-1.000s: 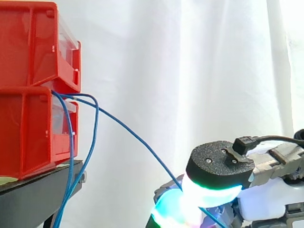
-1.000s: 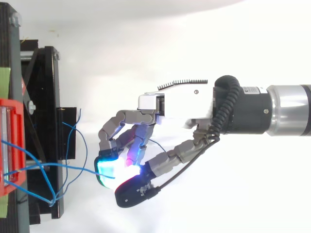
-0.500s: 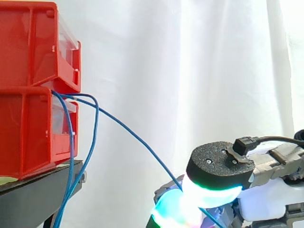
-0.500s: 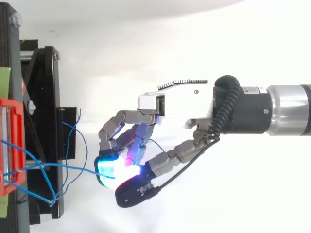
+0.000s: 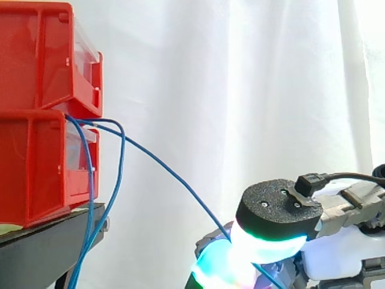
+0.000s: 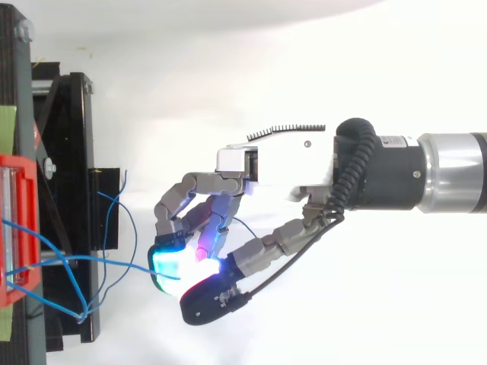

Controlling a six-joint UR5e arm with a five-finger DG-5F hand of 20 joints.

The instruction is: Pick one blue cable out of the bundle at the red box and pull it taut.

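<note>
Nothing has shifted in the last second: the hand (image 6: 274,163) stays pinched on one blue cable (image 5: 174,177), which curves slightly from the red box (image 5: 36,162), probably not fully taut.

black stand (image 5: 48,247) carries two stacked red bins (image 5: 36,162).

Red bins (image 5: 36,150) on a black stand (image 6: 76,152); blue cable (image 5: 174,180); white curtain (image 5: 240,90). Hand (image 6: 274,163) white and grey; fingers (image 6: 171,262) glow cyan, green, magenta.
</note>
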